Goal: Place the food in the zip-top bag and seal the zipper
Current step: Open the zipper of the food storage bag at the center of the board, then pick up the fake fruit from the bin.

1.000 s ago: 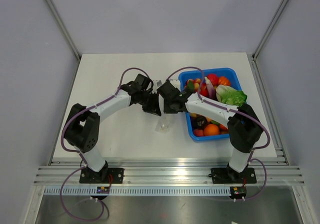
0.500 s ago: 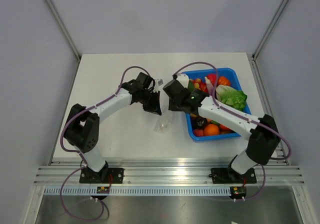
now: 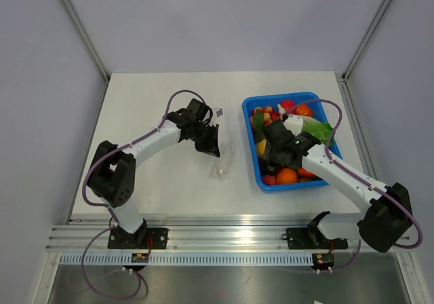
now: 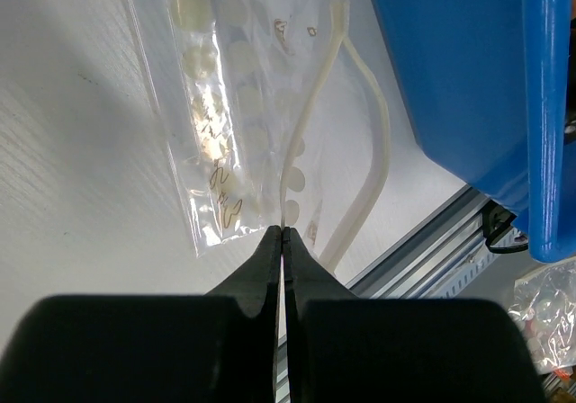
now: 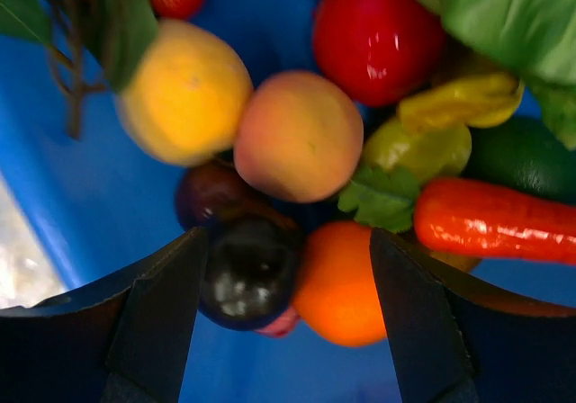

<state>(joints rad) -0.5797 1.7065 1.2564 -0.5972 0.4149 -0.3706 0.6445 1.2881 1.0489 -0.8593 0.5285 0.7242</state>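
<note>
**Left tool**: The jaws are pressed fully together on one lip of the zip-top bag, at its mouth. The pinch lifts that lip away from the other. As a result the two pale strips of the zipper stand apart and curve into an open loop. Judged purpose: to hold the mouth open and anchor the pouch for loading. The rest of the bag lies on the white counter, near the outer wall of the blue tray and not touching it. Nothing is seen inside the bag.

**Right tool**: The jaws are wide apart and hold nothing. The tool hangs inside the tray, pointing down into the heap of toy produce.

**Food**: This glossy purple-black fruit sits in the tray between the two fingers. Neither finger touches it, as far as the wrist view shows. It lies low in the heap:
- A peach fruit overlaps its top.
- An orange fruit is hard against one side.
- A second, duller dark fruit adjoins it.
- The cabbage is off at the corner, outside the jaws.

**Stage, as judged:** approach for the pick. Nothing is loaded and the zipper is unsealed.

**Risks, as judged:**
- The crowding neighbours leave little room for the fingers, so the orange fruit may be caught along with the food.
- The smooth round fruit may squirt out of the closing jaws.
- The thin lip could slip from the left tool.
</note>
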